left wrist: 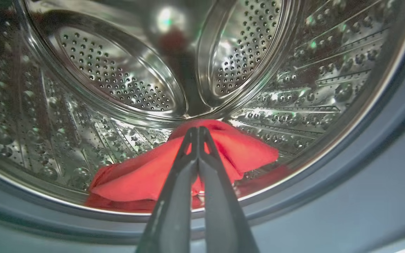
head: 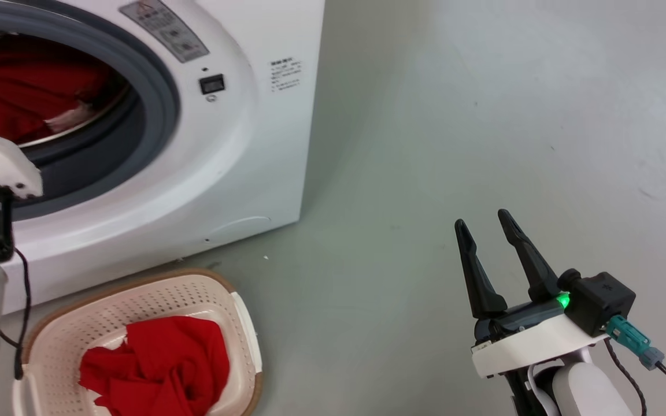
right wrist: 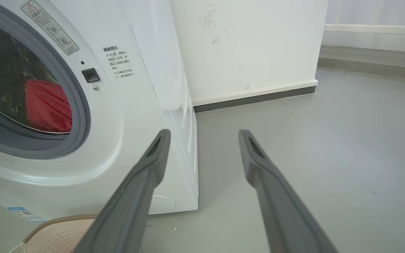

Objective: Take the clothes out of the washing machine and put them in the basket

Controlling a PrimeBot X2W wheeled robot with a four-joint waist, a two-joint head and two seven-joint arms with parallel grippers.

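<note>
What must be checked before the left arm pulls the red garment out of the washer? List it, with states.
1. Left gripper shut on the red garment, cloth peaking at its tips: ok.
2. Garment free of the drum: cannot tell.
3. Washer mouth open: ok.
4. Basket in front of the washer, room left beside the red cloth already inside: ok.
5. Right gripper open, off to the side above the floor: ok.
</note>
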